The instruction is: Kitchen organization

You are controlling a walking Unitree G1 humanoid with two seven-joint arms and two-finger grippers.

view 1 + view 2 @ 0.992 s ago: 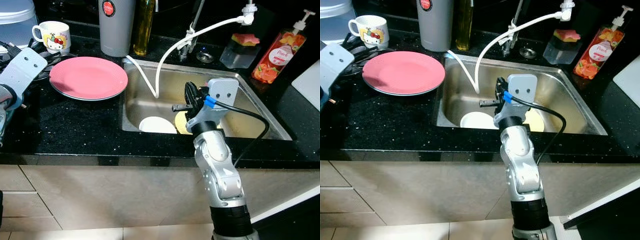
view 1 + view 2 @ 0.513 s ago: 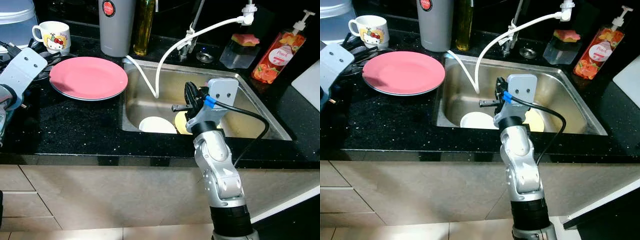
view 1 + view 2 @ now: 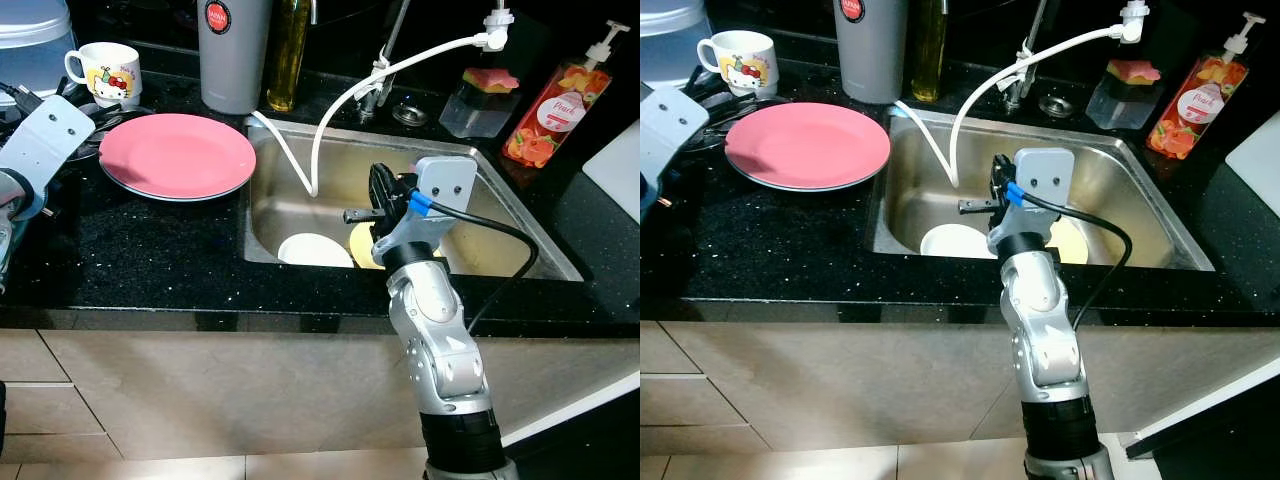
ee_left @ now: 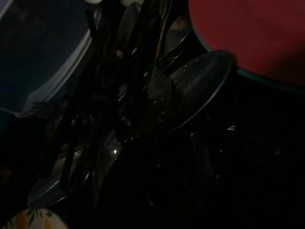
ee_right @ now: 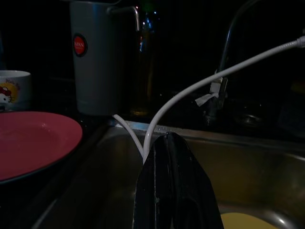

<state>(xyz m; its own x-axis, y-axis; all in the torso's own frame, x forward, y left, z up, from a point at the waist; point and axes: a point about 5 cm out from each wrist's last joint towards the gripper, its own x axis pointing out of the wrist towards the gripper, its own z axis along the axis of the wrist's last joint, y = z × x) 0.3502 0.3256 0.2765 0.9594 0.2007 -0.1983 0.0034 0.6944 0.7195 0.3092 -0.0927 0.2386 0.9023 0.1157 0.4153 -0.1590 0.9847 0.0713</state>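
Black speckled tabletop (image 3: 150, 250) w/ steel sink (image 3: 520, 225) set into it: the robot's right hand (image 3: 380, 200) hangs over the basin, its two black fingers (image 5: 174, 191) pressed together and holding nothing, pointed toward the white hose (image 3: 330, 110) that loops down from the faucet. Just below and beside it, a white dish (image 3: 315, 250) and a yellow dish (image 3: 362, 243) lie on the sink floor, touching or nearly so. Left hand (image 3: 45, 140) is at the tabletop's far left edge, near a dark heap of utensils (image 4: 143, 105); can't tell its finger state. A pink plate (image 3: 175, 155) sits on the tabletop left of the sink, w/ a cartoon mug (image 3: 105, 72) behind it, a grey tumbler (image 3: 232, 50) and an oil bottle (image 3: 288, 50) near the sink's back corner, and a soap dispenser (image 3: 560, 100) at right. Step in hand, by the look of it: working at the utensils with the left hand. Next move calls for the left hand to carry on at the utensils, w/ the right hand staying where it is and the dishes left in the sink.
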